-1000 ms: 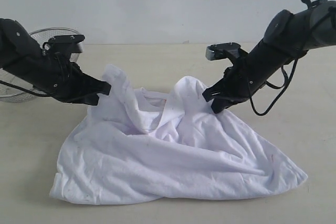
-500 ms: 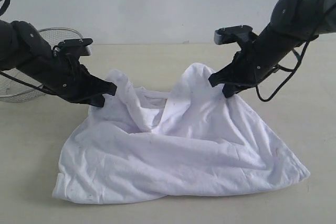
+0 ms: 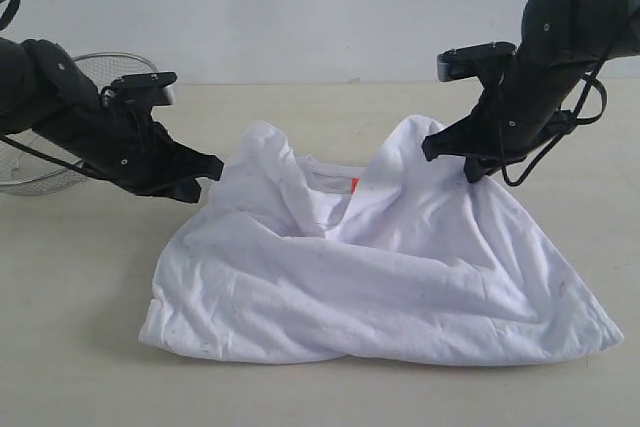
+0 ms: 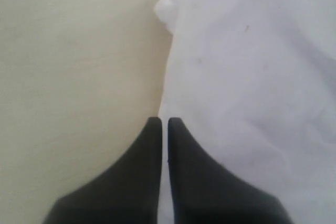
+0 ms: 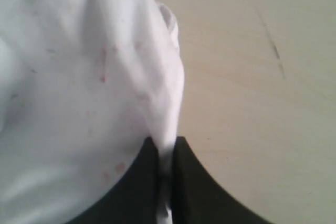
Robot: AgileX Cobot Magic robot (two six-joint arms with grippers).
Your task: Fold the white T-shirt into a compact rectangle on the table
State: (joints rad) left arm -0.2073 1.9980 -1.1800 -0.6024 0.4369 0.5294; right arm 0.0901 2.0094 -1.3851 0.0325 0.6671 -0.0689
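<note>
Exterior view: the white T-shirt (image 3: 380,277) lies crumpled mid-bench, with two upper parts raised into peaks and its lower edge resting flat on the bench (image 3: 70,327). The left gripper (image 3: 212,169) is closed and empty just off the cloth edge beside the left peak. The right gripper (image 3: 448,157) pinches a fold at the right peak, and the right wrist view shows cloth between its closed tips. An orange neck tag (image 3: 354,186) shows at the collar between the peaks. Bare bench surrounds the shirt on all sides. A wire-mesh basket (image 3: 30,175) sits far left behind the left arm, apart from the shirt.
</note>
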